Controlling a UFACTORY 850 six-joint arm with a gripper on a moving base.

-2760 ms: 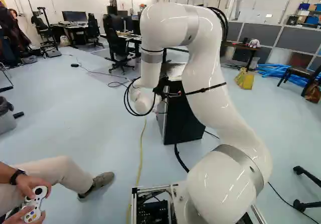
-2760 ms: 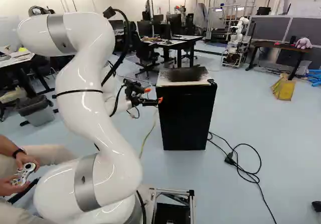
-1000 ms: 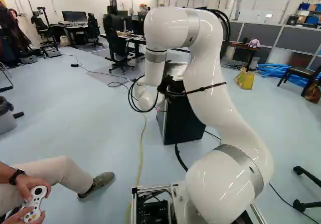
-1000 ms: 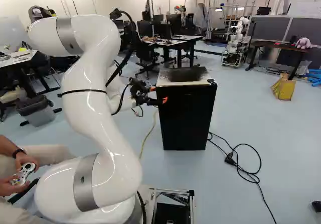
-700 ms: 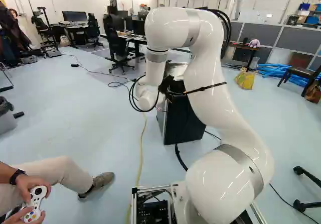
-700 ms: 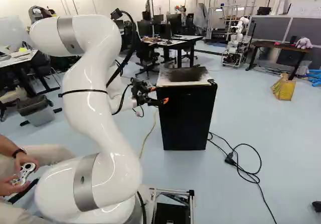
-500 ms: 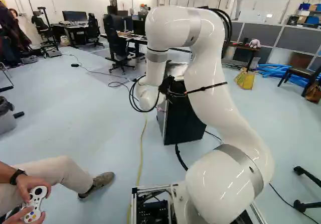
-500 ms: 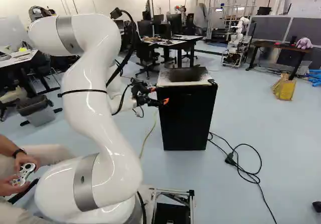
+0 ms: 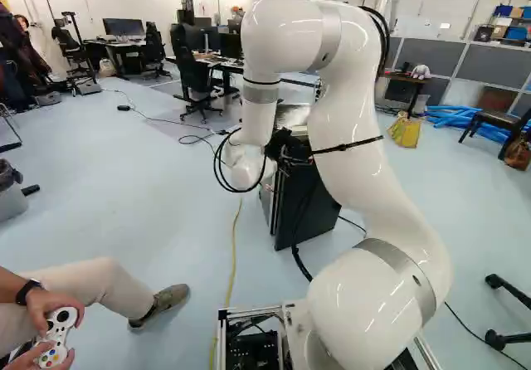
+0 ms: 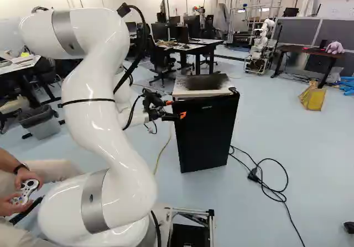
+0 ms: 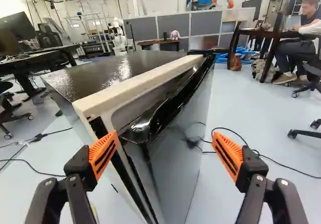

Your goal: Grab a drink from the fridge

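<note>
The gripper [image 10: 176, 109] has its jaws wide apart at the near left edge of the black fridge [image 10: 202, 82], whose door [image 11: 173, 169] stands slightly ajar on the left

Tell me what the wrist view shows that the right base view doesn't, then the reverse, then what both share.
Only the wrist view: the dark gap down the side edge of the fridge door, and a brown bag by a table leg.

Only the right base view: the arm, a waste bin and a yellow bag.

Both: the gripper, the fridge, a purple plush toy and black floor cable.
</note>
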